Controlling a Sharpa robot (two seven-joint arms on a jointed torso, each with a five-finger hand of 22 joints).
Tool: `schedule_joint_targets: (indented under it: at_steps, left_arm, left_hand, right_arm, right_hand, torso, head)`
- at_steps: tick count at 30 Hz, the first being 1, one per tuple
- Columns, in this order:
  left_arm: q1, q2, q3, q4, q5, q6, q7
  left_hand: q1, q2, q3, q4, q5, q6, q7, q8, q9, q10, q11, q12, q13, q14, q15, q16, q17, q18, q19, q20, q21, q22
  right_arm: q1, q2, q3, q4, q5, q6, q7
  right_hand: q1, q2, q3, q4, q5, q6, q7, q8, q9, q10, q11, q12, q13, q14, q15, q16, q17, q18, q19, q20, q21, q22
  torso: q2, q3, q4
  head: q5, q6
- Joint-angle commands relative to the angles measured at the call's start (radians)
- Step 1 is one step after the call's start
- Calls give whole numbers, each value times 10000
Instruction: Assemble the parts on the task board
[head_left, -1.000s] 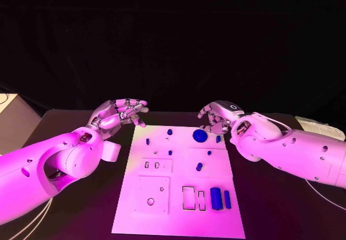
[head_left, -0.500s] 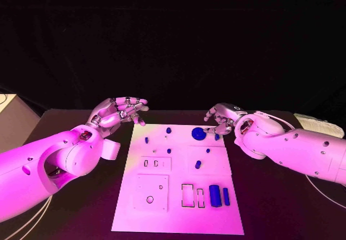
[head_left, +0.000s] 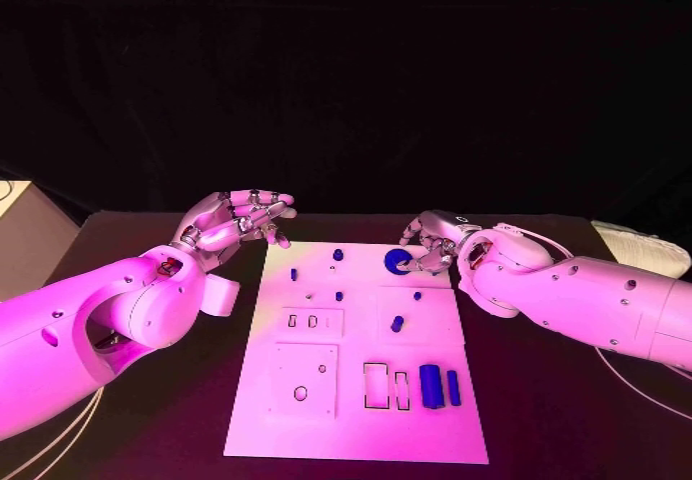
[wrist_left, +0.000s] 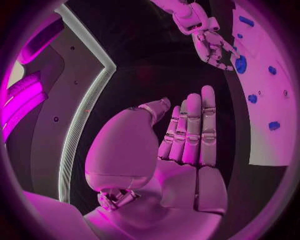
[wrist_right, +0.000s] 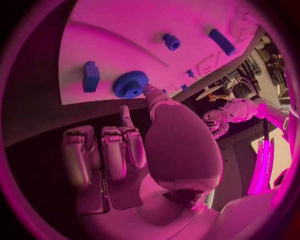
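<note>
Reaching in at the far right corner of the white task board (head_left: 361, 350), the robot's right hand (head_left: 430, 243) has a fingertip (wrist_right: 149, 90) at the rim of a round blue gear (head_left: 397, 262); whether the gear is actually gripped or merely touched cannot be told, since the remaining fingers lie folded toward the palm in the right wrist view. Its left hand (head_left: 235, 222) hangs above the black table (head_left: 562, 420) just beside the board's far left corner, fingers straight and together, holding nothing. By the look of the board, assembly is at an early stage. A large blue cylinder (head_left: 430, 385) and a slimmer blue bar (head_left: 453, 388) lie loose near the board's near right side, just beside two empty rectangular slots (head_left: 387, 388), and an oval hole (head_left: 300, 393) in the near left panel also stands open. Several small blue pegs (head_left: 397, 323) dot the middle and far rows, though whether they are seated or only resting there is too small to judge. Most of the fitting appears to remain.
</note>
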Motion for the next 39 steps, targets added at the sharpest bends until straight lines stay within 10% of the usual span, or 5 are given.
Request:
schedule_joint_targets:
  at_steps: [1,29,39]
  left_arm:
    - [2,3,7,46,-32,186,18]
    - [3,-39,8,62,-36,200,-27]
    - [3,-52,8,54,-36,202,-43]
  left_hand:
    - [-39,-74,76,1,21,-56,94,49,15,-93,11,62,18,-36,31,-38,-17,105,-71,-13,65,20]
    - [-39,-74,76,1,21,-56,94,49,15,-93,11,62,18,-36,31,-38,-17,105,-71,-13,65,20]
    - [-54,-84,92,-3,20,-59,94,55,19,-104,11,80,25,-32,32,-33,-20,106,-90,-11,96,40]
  right_arm:
    - [-26,59,-7,-51,-54,161,-98]
    - [-128,124,-25,-180,-286,307,-133]
    - [-130,120,-25,-143,-311,72,55]
  right_hand:
    - [32,82,-86,27,-36,-90,11,44,7,870,80,13,2422,1027,79,34,2628,-60,1046,62,35,2629]
    - [757,351,664,2,1028,114,-12,144,15,928,50,62,2491,1027,59,34,2628,-60,1046,53,35,2629]
    - [788,166,2282,-347,1447,396,-28,175,-56,962,26,90,2527,1027,44,34,2628,-60,1046,46,35,2629]
  torso:
    - [55,-2,38]
    - [65,7,40]
    - [60,7,40]
  head:
    - [-15,-6]
    - [11,-71]
    - [17,-61]
